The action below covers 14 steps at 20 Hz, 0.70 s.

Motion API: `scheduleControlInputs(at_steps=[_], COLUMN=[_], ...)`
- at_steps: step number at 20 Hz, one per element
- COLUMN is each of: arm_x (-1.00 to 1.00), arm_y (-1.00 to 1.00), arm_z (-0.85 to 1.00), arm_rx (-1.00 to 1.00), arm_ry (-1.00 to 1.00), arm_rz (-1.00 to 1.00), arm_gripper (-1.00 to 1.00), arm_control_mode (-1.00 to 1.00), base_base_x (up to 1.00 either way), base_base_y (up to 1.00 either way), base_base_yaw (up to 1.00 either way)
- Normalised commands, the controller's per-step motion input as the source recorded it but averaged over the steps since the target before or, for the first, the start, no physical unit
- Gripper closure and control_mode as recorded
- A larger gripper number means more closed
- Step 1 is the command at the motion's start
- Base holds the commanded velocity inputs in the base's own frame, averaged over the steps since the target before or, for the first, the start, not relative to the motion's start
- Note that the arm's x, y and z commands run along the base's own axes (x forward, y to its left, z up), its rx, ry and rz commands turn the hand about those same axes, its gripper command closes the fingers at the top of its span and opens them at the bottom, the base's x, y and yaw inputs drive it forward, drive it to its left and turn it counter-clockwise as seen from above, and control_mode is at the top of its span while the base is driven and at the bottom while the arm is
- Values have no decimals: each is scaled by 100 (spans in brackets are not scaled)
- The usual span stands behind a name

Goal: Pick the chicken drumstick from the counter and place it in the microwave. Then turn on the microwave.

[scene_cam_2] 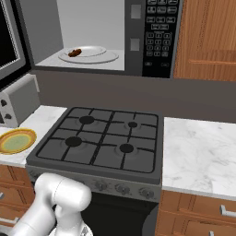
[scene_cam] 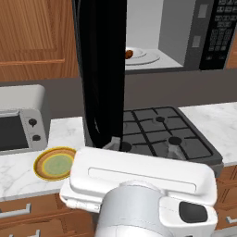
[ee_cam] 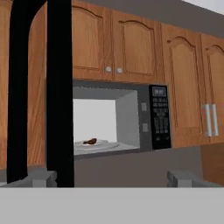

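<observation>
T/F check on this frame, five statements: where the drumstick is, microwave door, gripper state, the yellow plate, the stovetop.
1. The chicken drumstick lies on the turntable inside the microwave. True.
2. The microwave door is shut. False: it stands swung open, and the lit inside is in plain sight.
3. The gripper holds the drumstick. False: its jaws are open and empty, back from the microwave.
4. The yellow plate sits on the counter left of the stovetop, with no food on it. True.
5. A pot stands on the stovetop. False: its burners are bare.
</observation>
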Motion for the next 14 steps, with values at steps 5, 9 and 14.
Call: scheduleControlInputs(at_steps=[5, 9, 14], arm_x=[16, 16, 17], arm_y=[16, 16, 16], arm_z=[-3, -6, -9], arm_rx=[0, 0, 0], arm_ry=[0, 0, 0], arm_rz=[-8, -8, -8], arm_gripper=[-100, -100, -100], arm_control_mode=[-100, -100, -100], base_base_x=[0, 0, 0], base_base_y=[0, 0, 0], base_base_yaw=[0, 0, 0])
